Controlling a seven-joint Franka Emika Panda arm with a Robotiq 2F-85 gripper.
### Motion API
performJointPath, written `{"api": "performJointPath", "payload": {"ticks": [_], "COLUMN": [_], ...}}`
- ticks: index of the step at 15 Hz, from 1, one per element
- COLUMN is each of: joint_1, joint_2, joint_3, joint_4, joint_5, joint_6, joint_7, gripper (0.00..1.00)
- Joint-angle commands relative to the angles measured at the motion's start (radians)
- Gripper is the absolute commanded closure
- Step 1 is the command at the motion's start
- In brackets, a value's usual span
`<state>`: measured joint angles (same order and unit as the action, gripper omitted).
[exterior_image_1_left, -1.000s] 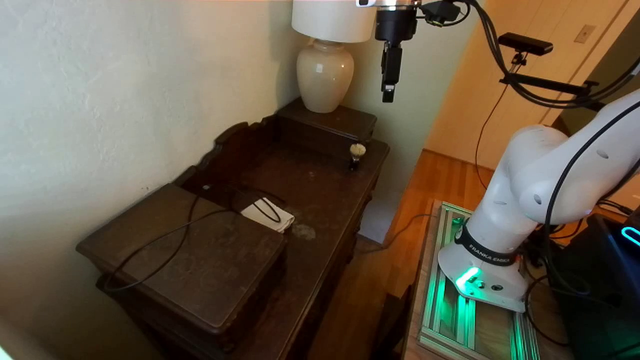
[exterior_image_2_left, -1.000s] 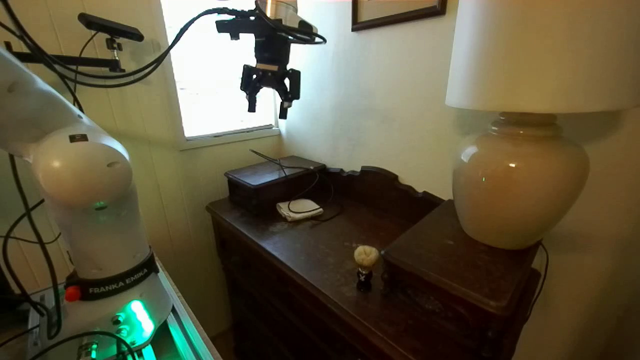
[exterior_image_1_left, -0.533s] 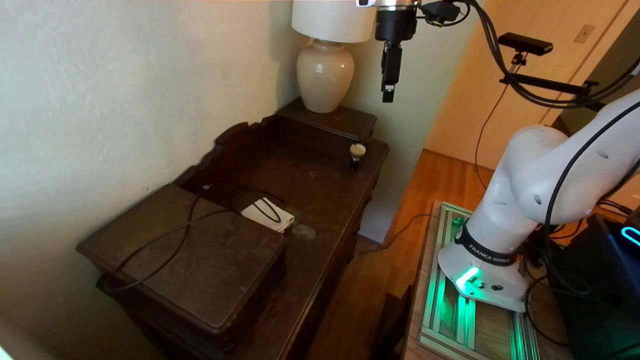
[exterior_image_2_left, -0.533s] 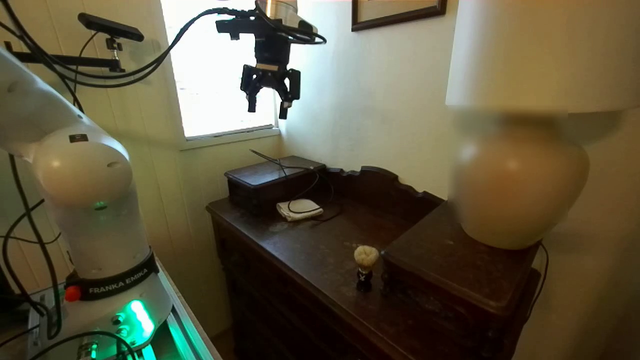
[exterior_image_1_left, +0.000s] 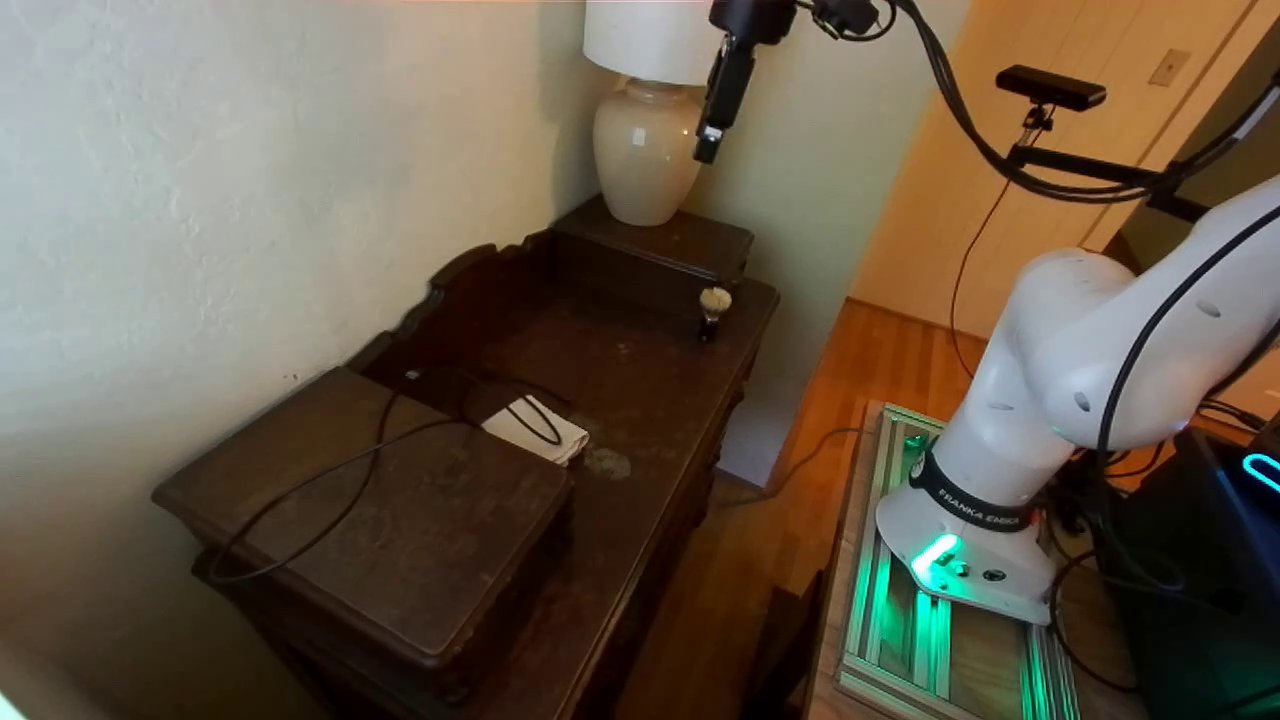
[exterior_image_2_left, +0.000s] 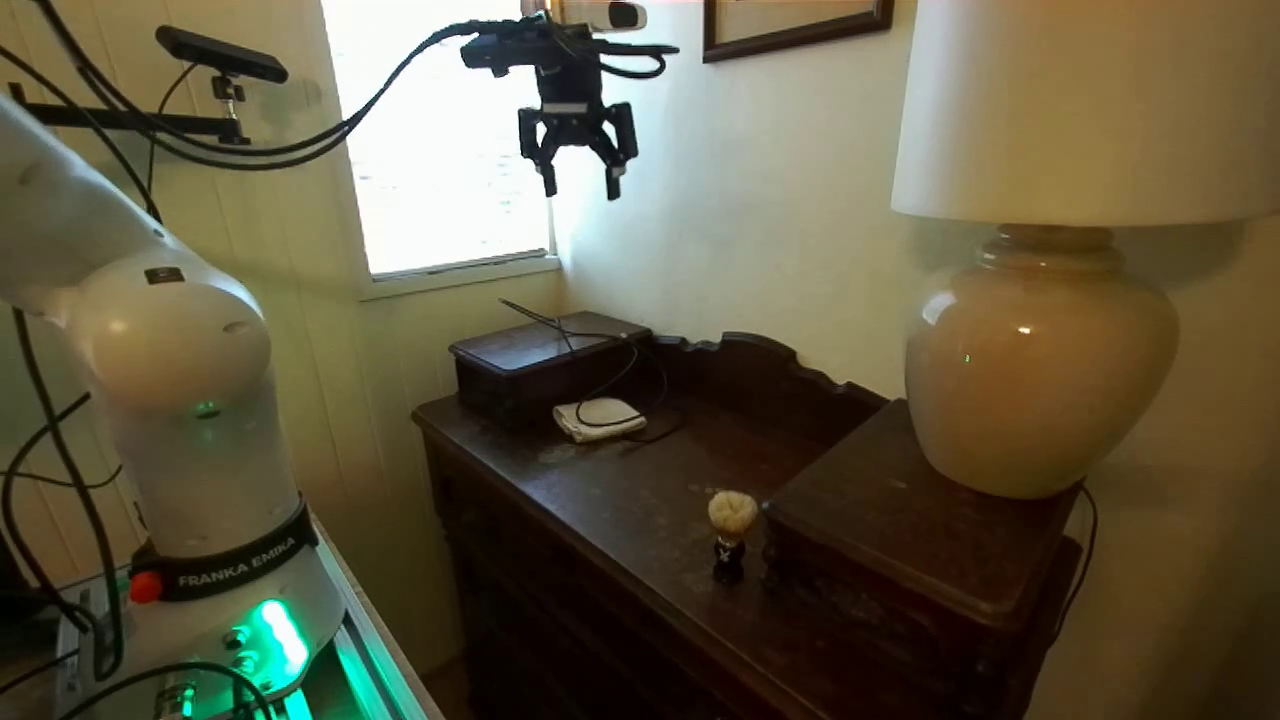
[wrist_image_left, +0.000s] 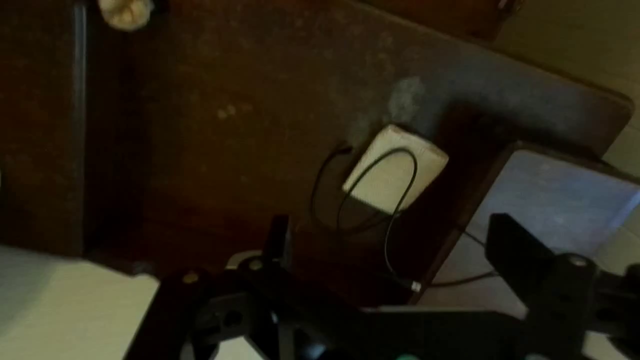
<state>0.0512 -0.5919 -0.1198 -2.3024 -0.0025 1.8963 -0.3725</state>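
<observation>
My gripper (exterior_image_2_left: 582, 193) is open and empty, high above the dark wooden dresser (exterior_image_1_left: 640, 360). In an exterior view it hangs tilted (exterior_image_1_left: 707, 148) in front of the lamp. In the wrist view its fingers stand wide apart (wrist_image_left: 391, 225) with nothing between them but the background. Below lies a folded whitish cloth (wrist_image_left: 400, 167), also in both exterior views (exterior_image_2_left: 600, 420). A thin black cable (wrist_image_left: 316, 190) loops over the cloth. A brush with pale bristles and a dark handle (exterior_image_2_left: 730, 535) stands upright on the dresser near the raised box under the lamp.
A large cream lamp (exterior_image_2_left: 1040, 380) stands on a raised box (exterior_image_2_left: 910, 510) at one dresser end. Another raised box (exterior_image_1_left: 370, 510) with cable across it sits at the opposite end. A wall and carved backboard (exterior_image_2_left: 760, 355) run behind. A camera on a bracket (exterior_image_2_left: 222, 55) stands near the arm.
My gripper has moved left and up in an exterior view, right and up in the opposite view, and has tilted. Its fingers stay open. The objects on the dresser have not moved.
</observation>
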Motion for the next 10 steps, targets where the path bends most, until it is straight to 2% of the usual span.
{"api": "performJointPath", "payload": {"ticks": [1, 7, 8, 10], "joint_1": [0.035, 0.046, 0.04, 0.038], "joint_2": [0.035, 0.119, 0.079, 0.093], "joint_3": [-0.007, -0.036, -0.019, -0.023], "joint_4": [0.046, 0.127, 0.087, 0.093], "joint_5": [0.018, -0.058, -0.03, -0.029], "joint_6": [0.182, 0.487, 0.421, 0.435], "joint_7": [-0.061, -0.244, -0.192, -0.199], "gripper": [0.0, 0.0, 0.0, 0.0]}}
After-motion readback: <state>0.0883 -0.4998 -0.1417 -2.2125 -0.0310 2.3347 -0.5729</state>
